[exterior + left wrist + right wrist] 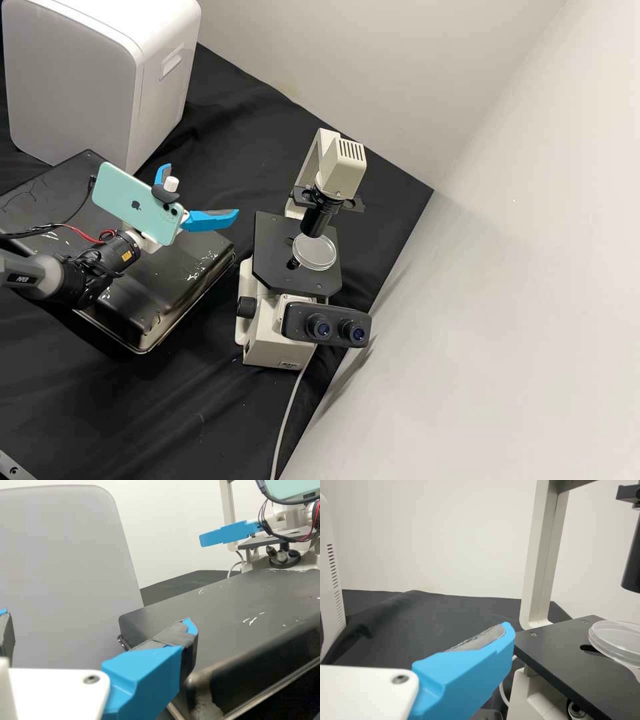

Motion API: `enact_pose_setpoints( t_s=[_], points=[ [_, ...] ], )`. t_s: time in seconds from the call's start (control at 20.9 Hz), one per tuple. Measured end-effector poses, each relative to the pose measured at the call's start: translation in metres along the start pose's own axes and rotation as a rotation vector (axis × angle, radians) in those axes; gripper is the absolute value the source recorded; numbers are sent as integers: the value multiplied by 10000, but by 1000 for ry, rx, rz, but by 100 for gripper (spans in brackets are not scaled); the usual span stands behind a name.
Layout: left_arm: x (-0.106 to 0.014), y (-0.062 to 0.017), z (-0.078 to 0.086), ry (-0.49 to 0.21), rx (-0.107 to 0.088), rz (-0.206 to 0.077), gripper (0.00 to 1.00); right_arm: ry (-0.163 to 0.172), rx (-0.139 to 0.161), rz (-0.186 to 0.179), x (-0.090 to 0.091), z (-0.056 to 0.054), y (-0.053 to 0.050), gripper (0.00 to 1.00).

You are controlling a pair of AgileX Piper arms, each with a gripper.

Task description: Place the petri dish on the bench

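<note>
We are seeing the right gripper (200,192) hanging above the black metal case (157,293). Its two blue fingers are spread wide apart and are holding nothing. The petri dish (314,252) is lying ahead of these fingers, apart from them. It is resting flat on the black stage (270,233) of the microscope (267,333), directly under the dark lens tube (317,217).

Between the fingertips and the near edge of the stage an open gap is showing, with the black bench cloth (133,413) below it. The white pillar (540,555) of the microscope is rising at the far side of the stage. The lens tube is hanging low over the dish, so the room above the dish is looking narrow. The eyepieces (335,328) are sticking out past the dish, to the right of the line the fingers are pointing along.

The left gripper (95,620) is sitting low beside the same case, and its fingers are also parted with nothing between them. The white appliance (60,575) is standing close in front of it. A rounded corner of the case is lying just beside one finger, and we cannot tell whether they are touching.
</note>
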Motion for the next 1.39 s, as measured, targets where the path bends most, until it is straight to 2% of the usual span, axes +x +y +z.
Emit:
enact_pose_setpoints(
  t_s=[0.43, 0.53, 0.62, 0.76, 1.0, 1.24, 1.34, 1.39],
  points=[
    [0, 0, 0, 0, 0, 0, 100, 1, 0, 2, 0, -1, 1, 100],
    [0, 0, 0, 0, 0, 0, 100, -7, -5, 9, -4, 40, 36, 100],
    [0, 0, 0, 0, 0, 0, 100, -30, 15, 18, -34, 121, 71, 100],
    [0, 0, 0, 0, 0, 0, 100, -49, 24, 39, -49, 259, 115, 100],
    [0, 0, 0, 0, 0, 0, 100, -96, 29, 30, -38, 478, 143, 100],
    [1, -3, 1, 0, 1, -2, 100, -70, 13, -3, -43, 579, 190, 100],
    [1, -3, 1, 0, 1, -2, 100, -78, 3, 3, -24, 641, 231, 100],
    [1, -3, 1, 0, 1, -2, 100, -86, 9, 14, -14, 674, 266, 100]
  ],
)
